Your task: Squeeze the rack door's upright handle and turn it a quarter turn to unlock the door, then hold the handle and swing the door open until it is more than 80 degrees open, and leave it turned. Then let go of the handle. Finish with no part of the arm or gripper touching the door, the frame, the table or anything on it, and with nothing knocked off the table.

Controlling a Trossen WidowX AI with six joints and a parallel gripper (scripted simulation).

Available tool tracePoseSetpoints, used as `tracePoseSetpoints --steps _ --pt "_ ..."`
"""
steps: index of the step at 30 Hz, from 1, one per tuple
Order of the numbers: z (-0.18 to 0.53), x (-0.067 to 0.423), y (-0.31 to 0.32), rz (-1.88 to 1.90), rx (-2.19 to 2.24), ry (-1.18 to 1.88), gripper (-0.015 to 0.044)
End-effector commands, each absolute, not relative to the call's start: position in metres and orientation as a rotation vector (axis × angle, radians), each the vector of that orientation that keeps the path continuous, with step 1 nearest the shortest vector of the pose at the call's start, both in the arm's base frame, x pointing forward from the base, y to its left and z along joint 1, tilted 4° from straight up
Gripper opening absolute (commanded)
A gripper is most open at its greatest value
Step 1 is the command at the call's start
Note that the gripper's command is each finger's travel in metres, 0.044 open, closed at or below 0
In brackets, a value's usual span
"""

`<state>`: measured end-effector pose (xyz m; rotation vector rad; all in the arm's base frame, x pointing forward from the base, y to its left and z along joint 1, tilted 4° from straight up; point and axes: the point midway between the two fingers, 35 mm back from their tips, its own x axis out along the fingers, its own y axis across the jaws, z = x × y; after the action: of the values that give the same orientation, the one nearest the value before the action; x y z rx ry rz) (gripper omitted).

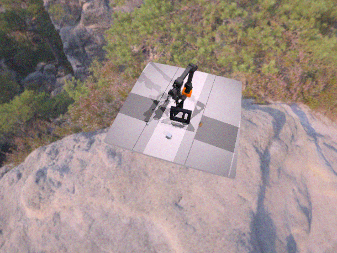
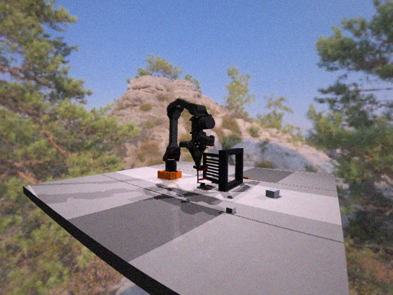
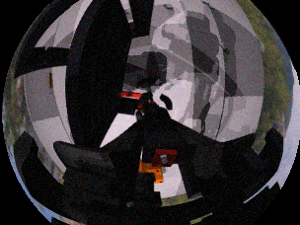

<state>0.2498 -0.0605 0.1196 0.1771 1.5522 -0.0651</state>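
With the fingers (image 2: 200, 167) part-closed on the handle (image 2: 198, 176), swing the door (image 2: 212, 169) wider from the frame (image 1: 180, 121) (image 2: 223, 171) in a smooth hinge-centred arc, keeping the handle's twist.

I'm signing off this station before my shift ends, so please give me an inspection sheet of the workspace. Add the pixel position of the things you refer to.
Surface: pale and dark grey patched table top (image 1: 215, 99) (image 2: 258, 232), thin dark lines across it.
Job's things: upright black rectangular door frame (image 1: 180, 121) (image 2: 223, 171); black slatted rack door (image 2: 212, 168) swung partly open toward the arm's side.
Clutter: small grey block (image 1: 168, 135) (image 2: 272, 193), smaller dark grey block (image 2: 230, 210), tiny orange piece (image 1: 200, 124) beyond the frame.
Gripper: black parallel-jaw gripper (image 2: 200, 167), shut on the door's upright handle.
Cables: nothing seen.
Surroundings: pale rock, green trees, blue sky.
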Motion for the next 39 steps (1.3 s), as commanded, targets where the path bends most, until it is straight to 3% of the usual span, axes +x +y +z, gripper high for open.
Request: tracePoseSetpoints --steps 1,39 --pt "0.119 0.252 -0.069 -0.005 0.107 1.549 0.0017" --pt "0.117 0.263 -0.106 0.234 -0.139 1.533 0.0017"
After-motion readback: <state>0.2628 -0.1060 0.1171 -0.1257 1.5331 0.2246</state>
